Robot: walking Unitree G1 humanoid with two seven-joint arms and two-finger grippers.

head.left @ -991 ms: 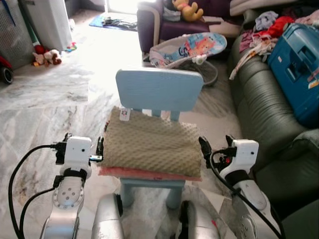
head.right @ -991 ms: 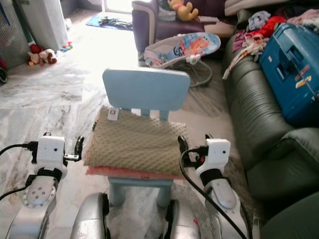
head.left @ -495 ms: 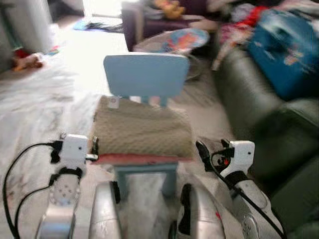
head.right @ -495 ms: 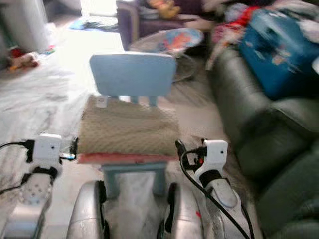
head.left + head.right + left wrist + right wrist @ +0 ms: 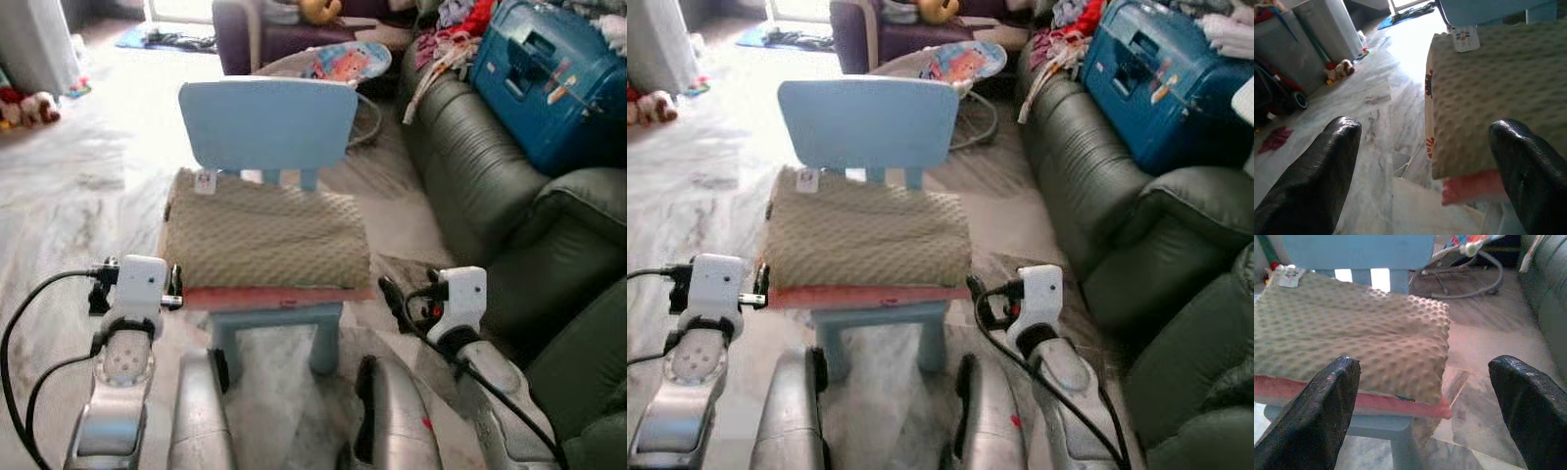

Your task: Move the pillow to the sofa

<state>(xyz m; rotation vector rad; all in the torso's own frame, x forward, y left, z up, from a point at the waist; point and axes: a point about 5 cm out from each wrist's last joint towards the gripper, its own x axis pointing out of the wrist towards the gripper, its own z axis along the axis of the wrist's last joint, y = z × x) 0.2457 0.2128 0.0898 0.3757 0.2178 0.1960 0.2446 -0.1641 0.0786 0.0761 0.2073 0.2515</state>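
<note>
Sitting on the chair [image 5: 266,122], the pillow [image 5: 263,238] is not picked up yet; left gripper [image 5: 174,295] and right gripper [image 5: 390,299] wait wide open beside the chair, sofa [image 5: 470,176] well apart.

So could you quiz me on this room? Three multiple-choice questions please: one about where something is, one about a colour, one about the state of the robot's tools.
1. Where does the pillow lie?
A. on the seat of the small chair
B. on the floor
C. on the sofa

2. What colour is the chair?
A. red
B. light blue
C. black

3. How are the left tool and right tool?
A. both shut on the pillow
B. both open, one at each side of the pillow
C. one holding the suitcase

Answers:
1 A, the beige pillow rests on the chair seat, over a pink layer.
2 B, its backrest and legs are pale blue.
3 B, each wrist view shows two spread fingers with the pillow's edge ahead, not gripped.
</note>
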